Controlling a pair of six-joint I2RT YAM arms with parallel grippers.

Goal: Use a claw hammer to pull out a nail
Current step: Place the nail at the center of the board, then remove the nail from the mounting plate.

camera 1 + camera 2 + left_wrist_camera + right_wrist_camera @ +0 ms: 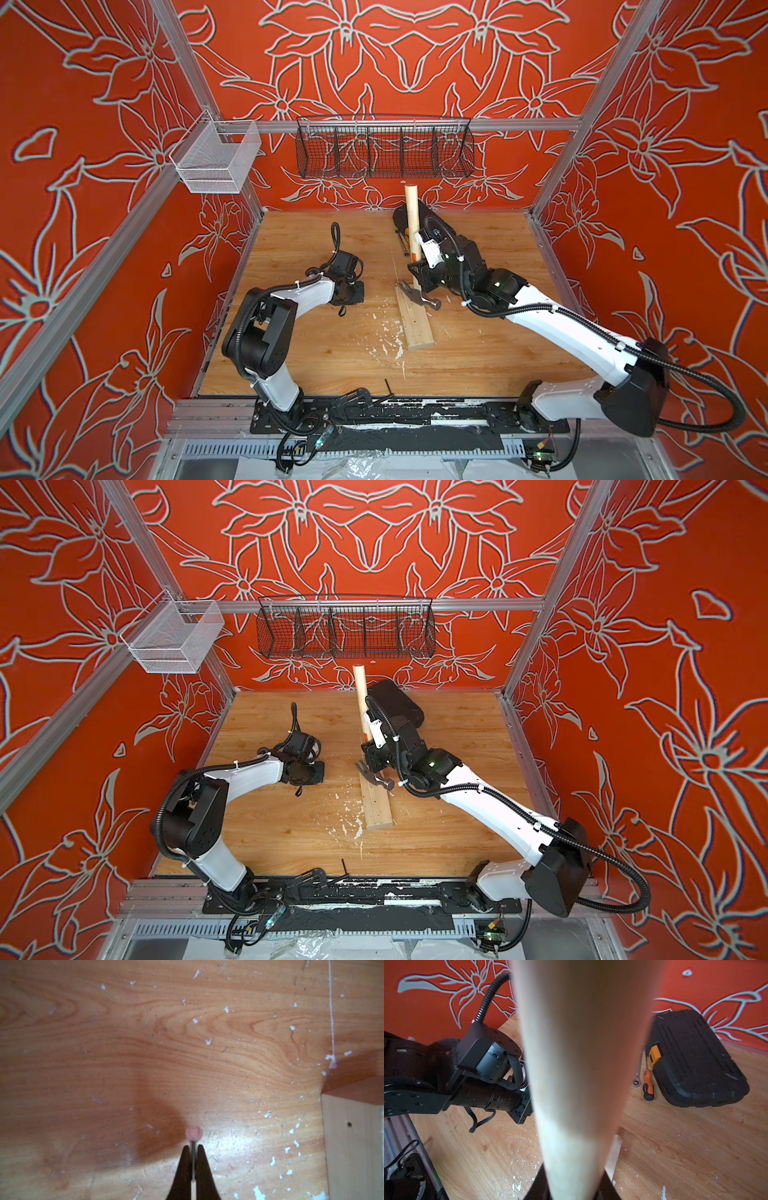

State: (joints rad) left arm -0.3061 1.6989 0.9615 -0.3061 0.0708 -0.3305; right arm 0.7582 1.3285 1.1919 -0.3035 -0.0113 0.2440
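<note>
claw hammer (577,1064) clamped by right fingers (536,1188), head raised above wood block (415,328) | left fingers (182,1169) pinch nail (193,1133) | seemingly extracted; next: park hammer

Claw hammer (412,216): pale handle near upright, grey head raised above wood block (417,326). Nail (193,1134) pinched in my left end effector (193,1147).
</note>
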